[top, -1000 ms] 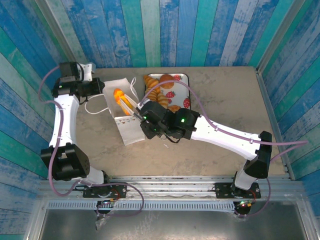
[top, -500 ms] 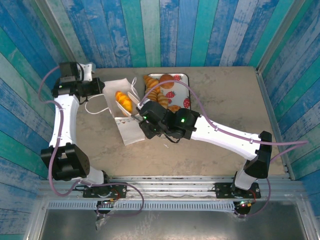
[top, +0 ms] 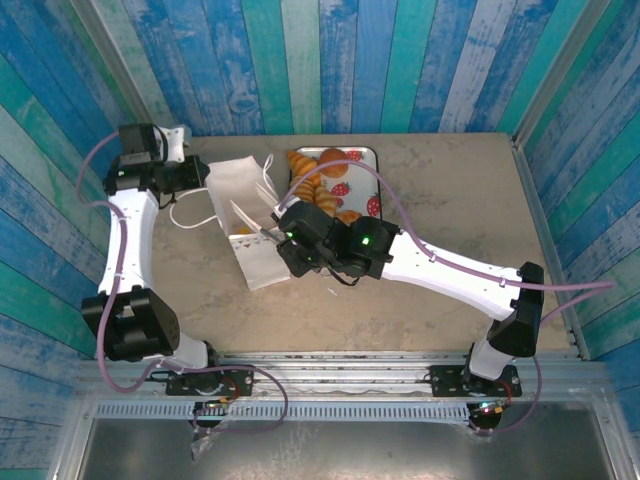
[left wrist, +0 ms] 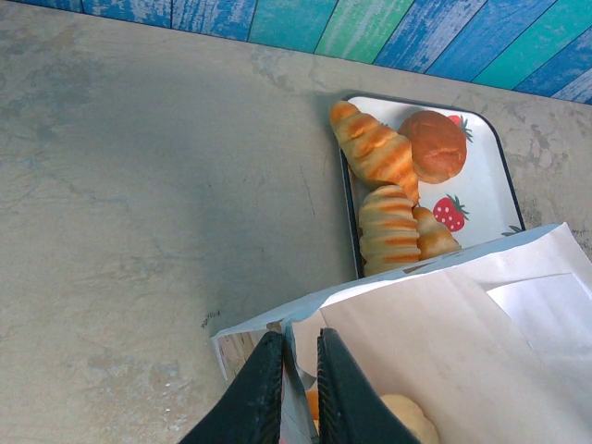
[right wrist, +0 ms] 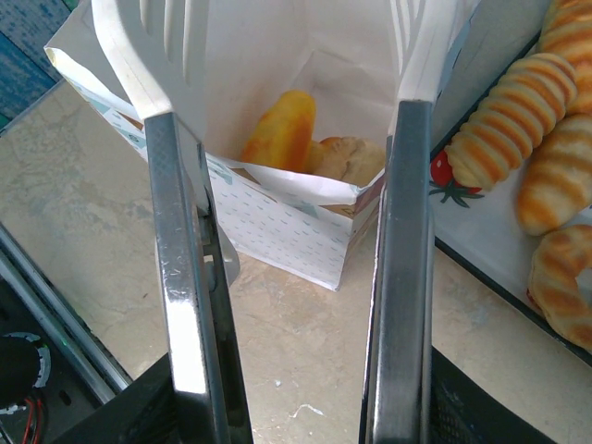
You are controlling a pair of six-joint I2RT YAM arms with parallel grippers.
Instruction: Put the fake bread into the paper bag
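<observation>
Blue and teal painted planks (top: 350,60) wall in a beige, stone-look table (top: 450,200). Toward the back left of it is a white paper bag (top: 255,255) with a small pattern on its side. It seems to stand upright with its mouth open toward the ceiling.

The left claw (left wrist: 298,370) is closed on the paper rim at the bag's far left edge, with its black fingers (left wrist: 266,393) pinching one on each side of the paper. This hold most likely steadies the light bag and props its mouth wide so that bread can go in.

The right claw (right wrist: 277,46) hovers at the bag's mouth. The long metal tongs it holds, with white slotted tips, are spread wide apart, and nothing sits between them. Below them, at the bottom of the bag, lie an orange piece (right wrist: 282,129) and a pale roll (right wrist: 350,157), touching each other.

Just beside the bag on its right is a white tray (left wrist: 476,190) printed with strawberries. It holds ridged croissants (left wrist: 375,148) and a round brown bun (left wrist: 432,145), packed close together. Keeping the tray this near the bag makes each carry short.

The job looks partly done, since several pieces remain on the tray. The next move would call for the right claw to reach to the tray with the empty tongs and close them across one pastry. The glossy pieces may slip from the smooth tips, and the wide tips could snag the bag's rim on the way in.
</observation>
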